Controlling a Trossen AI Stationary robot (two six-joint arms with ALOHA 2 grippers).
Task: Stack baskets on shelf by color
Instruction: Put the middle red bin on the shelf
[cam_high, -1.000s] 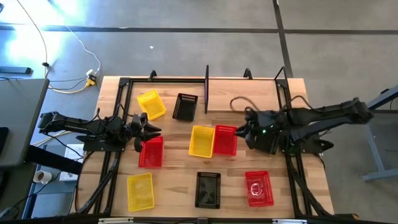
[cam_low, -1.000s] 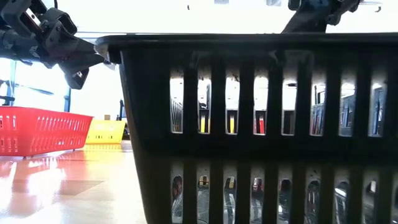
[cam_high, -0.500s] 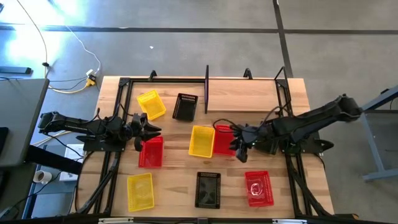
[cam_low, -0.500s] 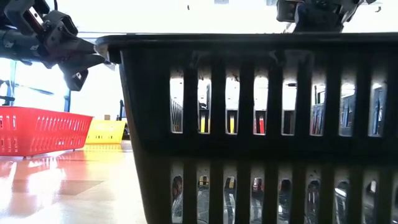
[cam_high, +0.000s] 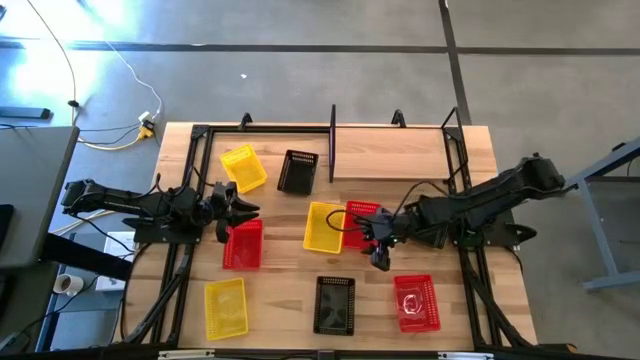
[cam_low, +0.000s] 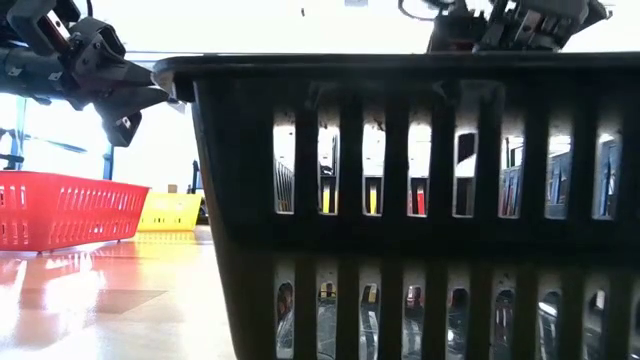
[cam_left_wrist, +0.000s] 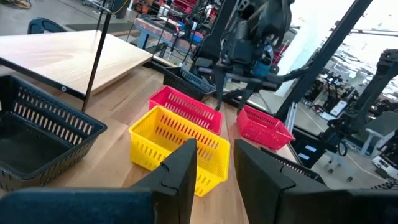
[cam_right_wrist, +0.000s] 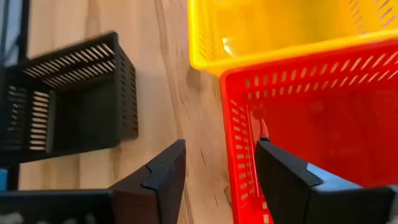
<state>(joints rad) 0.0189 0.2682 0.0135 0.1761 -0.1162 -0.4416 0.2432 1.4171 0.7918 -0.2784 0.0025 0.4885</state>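
I count nine baskets in the high view. Three are yellow: one yellow basket (cam_high: 243, 167) at upper left, one (cam_high: 324, 227) at centre, one (cam_high: 226, 307) at lower left. Three are red: one red basket (cam_high: 243, 244) left of centre, one (cam_high: 361, 224) touching the central yellow one, one (cam_high: 416, 302) at lower right. Three are black: one black basket (cam_high: 297, 171) at upper centre, one (cam_high: 334, 304) at lower centre, one partly under the right arm. I count two arms, one per side.
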